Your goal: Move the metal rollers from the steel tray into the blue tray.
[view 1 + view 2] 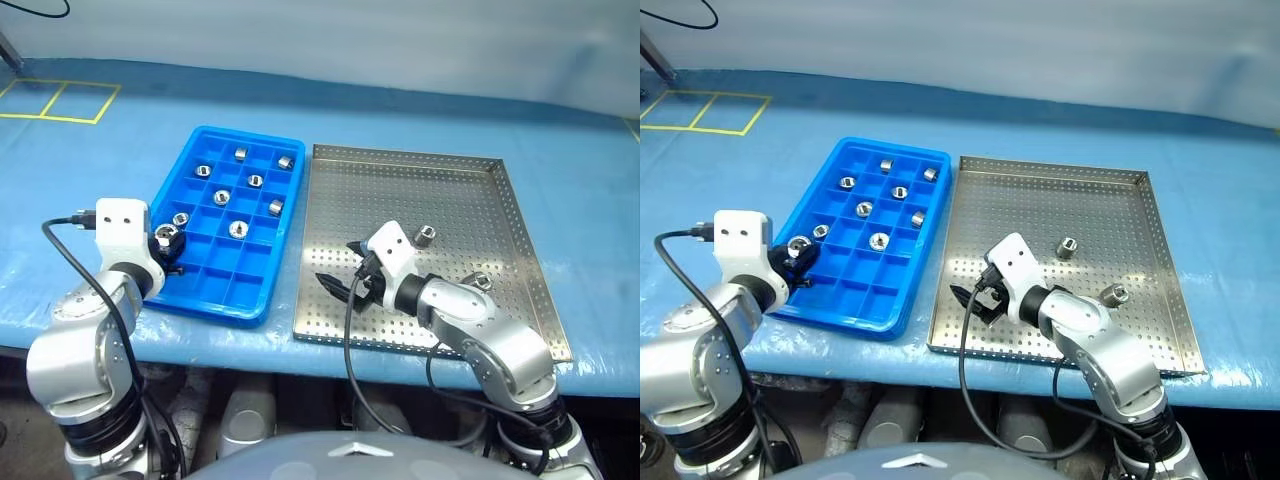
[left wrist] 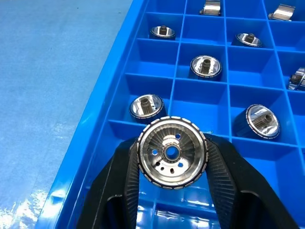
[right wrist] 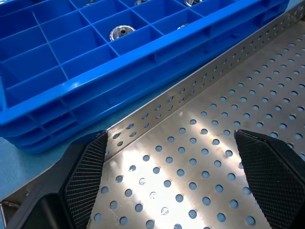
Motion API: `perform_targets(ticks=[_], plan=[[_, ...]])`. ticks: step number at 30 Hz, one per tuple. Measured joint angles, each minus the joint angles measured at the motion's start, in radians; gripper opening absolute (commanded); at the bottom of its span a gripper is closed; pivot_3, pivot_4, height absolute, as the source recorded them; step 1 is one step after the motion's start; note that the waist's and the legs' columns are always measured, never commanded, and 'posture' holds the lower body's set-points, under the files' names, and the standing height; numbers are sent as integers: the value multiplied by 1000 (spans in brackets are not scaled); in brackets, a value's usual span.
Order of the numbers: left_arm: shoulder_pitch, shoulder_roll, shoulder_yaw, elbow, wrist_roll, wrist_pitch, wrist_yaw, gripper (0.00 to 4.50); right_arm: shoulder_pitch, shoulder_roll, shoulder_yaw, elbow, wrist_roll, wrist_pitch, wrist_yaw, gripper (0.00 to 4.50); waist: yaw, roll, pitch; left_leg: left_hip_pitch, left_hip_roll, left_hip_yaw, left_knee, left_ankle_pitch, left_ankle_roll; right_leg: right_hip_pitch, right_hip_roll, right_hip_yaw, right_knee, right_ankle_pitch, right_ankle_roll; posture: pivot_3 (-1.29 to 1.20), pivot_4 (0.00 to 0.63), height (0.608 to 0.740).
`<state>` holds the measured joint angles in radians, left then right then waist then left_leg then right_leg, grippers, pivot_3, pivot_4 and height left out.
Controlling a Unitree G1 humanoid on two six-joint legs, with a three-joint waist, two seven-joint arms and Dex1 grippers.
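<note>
My left gripper is shut on a metal roller and holds it just above the near-left compartments of the blue tray. Several metal rollers lie in separate compartments of that tray. Right of it sits the steel tray, with two rollers on its perforated floor, one in the middle and one nearer the right rim. My right gripper stands open low over the steel tray's near-left part, its fingers wide apart with nothing between them, pointing toward the blue tray.
Both trays rest on a table under a blue cover. Yellow tape lines mark its far left. The table's front edge runs just below the trays. Black cables hang from both wrists.
</note>
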<state>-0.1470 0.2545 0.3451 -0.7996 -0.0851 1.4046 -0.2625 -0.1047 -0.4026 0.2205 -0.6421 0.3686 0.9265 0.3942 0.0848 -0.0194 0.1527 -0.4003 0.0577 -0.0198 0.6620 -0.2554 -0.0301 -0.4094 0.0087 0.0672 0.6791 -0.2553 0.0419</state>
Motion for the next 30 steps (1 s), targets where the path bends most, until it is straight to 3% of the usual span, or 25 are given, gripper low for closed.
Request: perform_targets(ticks=[18,20,23,30], plan=[[19,8,-90,139,-10,-48,72,1706,50,1,-24,-35,0,0,-37,4500,-22,0,0,0,0,0,0,0,0,0,0,0,0,0,0,182,150,740],[19,12,-94,141,-10,-49,76,2434,51,3,-27,-36,0,0,-43,4500,-25,0,0,0,0,0,0,0,0,0,0,0,0,0,0,182,150,740],[12,9,-95,138,-23,-68,74,3090,53,3,-32,-38,0,0,-47,4500,-24,1,0,1,0,0,0,0,0,1,0,0,0,0,0,174,150,740],[-75,-35,-137,153,-83,-297,36,3090,65,16,-43,-70,-1,0,-77,4500,-29,0,0,0,0,1,0,1,-1,0,0,1,-1,1,0,107,150,740]])
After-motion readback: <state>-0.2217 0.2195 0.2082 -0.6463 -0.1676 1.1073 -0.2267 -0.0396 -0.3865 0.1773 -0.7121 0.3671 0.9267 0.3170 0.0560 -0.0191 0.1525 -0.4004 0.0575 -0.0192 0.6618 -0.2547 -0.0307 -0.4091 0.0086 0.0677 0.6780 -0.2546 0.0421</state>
